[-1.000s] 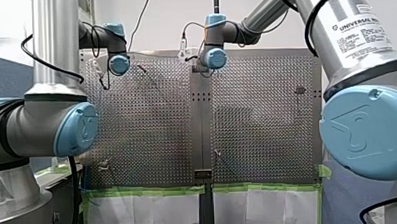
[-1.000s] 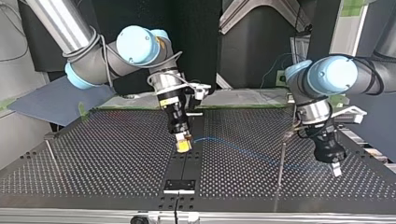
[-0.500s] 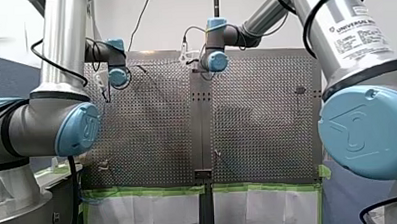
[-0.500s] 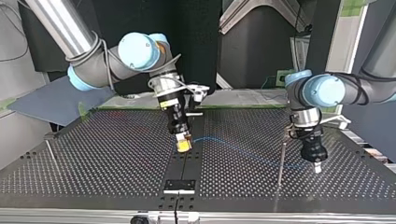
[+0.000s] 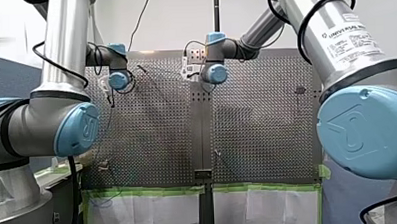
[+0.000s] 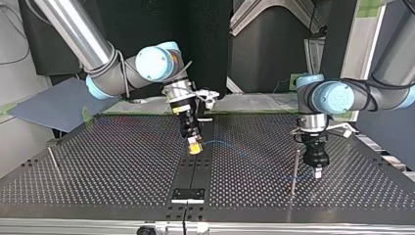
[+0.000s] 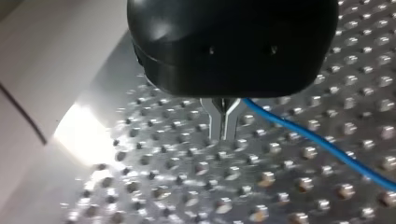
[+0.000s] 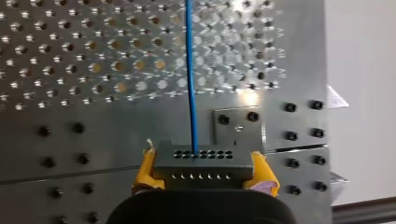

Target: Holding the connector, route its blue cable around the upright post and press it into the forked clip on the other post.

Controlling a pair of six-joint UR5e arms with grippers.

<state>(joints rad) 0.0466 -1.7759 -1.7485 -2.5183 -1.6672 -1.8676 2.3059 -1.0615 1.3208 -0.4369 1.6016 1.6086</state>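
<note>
My right claw is clenched on the connector, with its yellow pads on the two short ends. The blue cable leaves the connector's face straight ahead. The connector hangs just over the tabletop, well to one side of the upright post. From there the cable trails across the holes, passes close by the post and runs on past my left claw, which stands near the post, to hang over the table's edge. That claw's metal fingers are pressed together. The cable runs off from right beside them, and I cannot tell whether it is nipped between them.

The cable looks thin, light and limp. I judge it will sag, follow any pull and slip on a smooth post, so it needs keeping taut. The connector is the rigid part, and its flat ends give the sound hold. The wire itself wants only a light pinch near the post. A second thin post stands far from the first, beyond the connector, and its fork is too small to make out.
</note>
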